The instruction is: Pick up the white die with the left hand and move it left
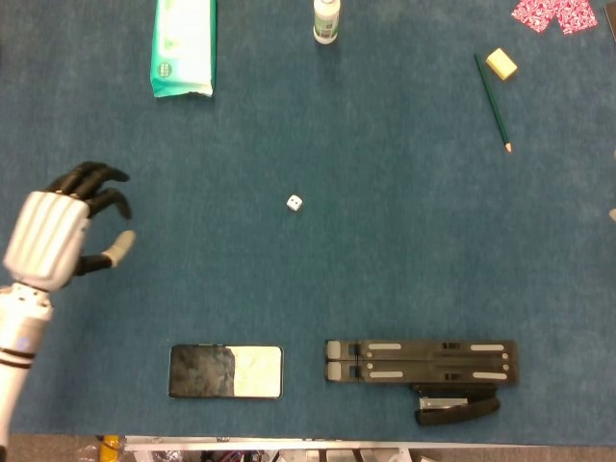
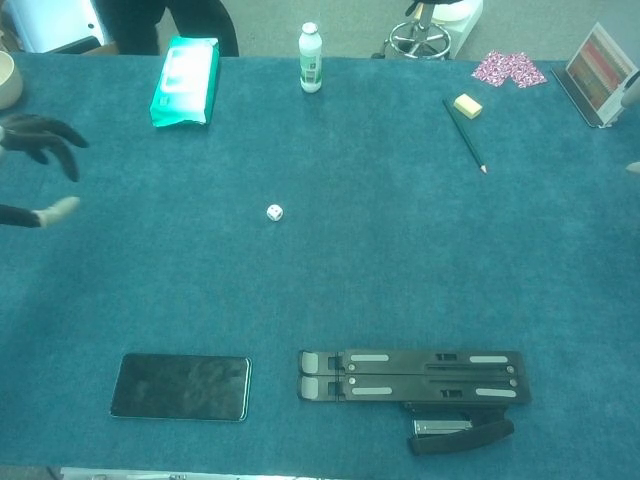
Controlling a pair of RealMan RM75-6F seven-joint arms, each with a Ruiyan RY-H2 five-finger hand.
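Observation:
The white die (image 1: 295, 202) (image 2: 274, 212) lies alone on the blue cloth near the middle of the table. My left hand (image 1: 60, 233) has come in from the left edge and hovers well left of the die, fingers spread and thumb apart, holding nothing. Its dark fingers (image 2: 45, 135) also show at the left edge of the chest view. Of my right hand only slivers of fingertips (image 2: 633, 168) show at the far right edge, too little to tell how it is set.
A green wipes pack (image 1: 183, 46) and a small bottle (image 1: 326, 19) stand at the back. A pencil (image 1: 491, 101) and an eraser (image 1: 500, 64) lie back right. Near the front edge are a phone (image 1: 226, 371), a black folding stand (image 1: 421, 361) and a stapler (image 1: 457, 408).

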